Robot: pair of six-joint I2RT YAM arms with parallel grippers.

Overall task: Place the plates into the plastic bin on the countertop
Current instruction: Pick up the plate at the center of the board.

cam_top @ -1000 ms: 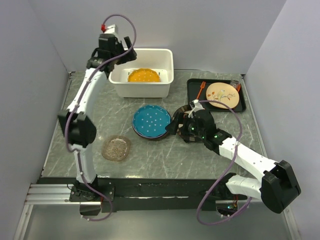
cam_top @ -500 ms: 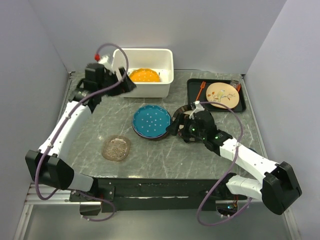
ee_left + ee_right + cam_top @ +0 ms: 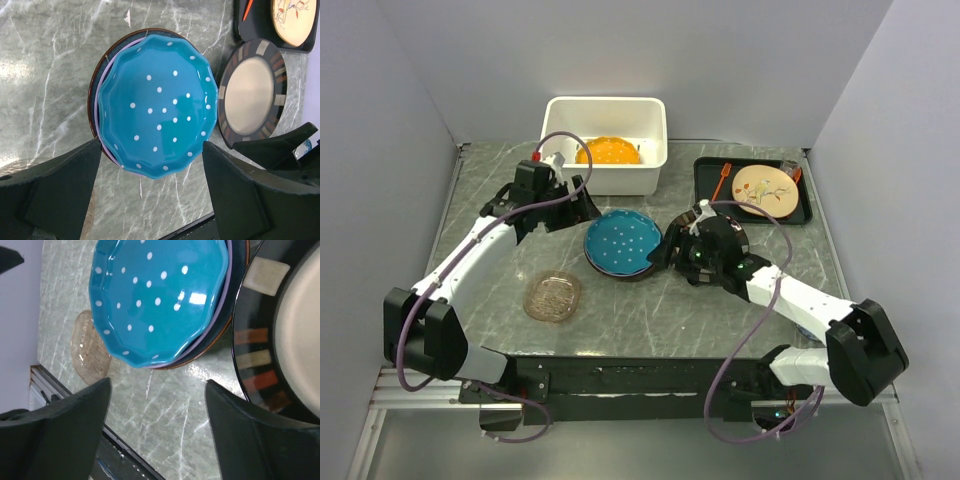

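Still to fetch at near left: amber glass plate. Mid-table, hovering with left gripper spread open over teal dotted plate, freshly swung back from far plastic bin, ready for next pickup; right gripper likewise parted beside dark-rimmed cream plate. Already delivered, far: orange plate in bin.

We log the bench as polished grey veined stone-look, throwing soft glare. Glaze on the teal dotted plate is glossy, with bright highlights. The dark-rimmed cream plate shows a shiny rim and duller centre. The amber glass plate is translucent and textured; the plastic bin is smooth white; the left gripper is matt black.
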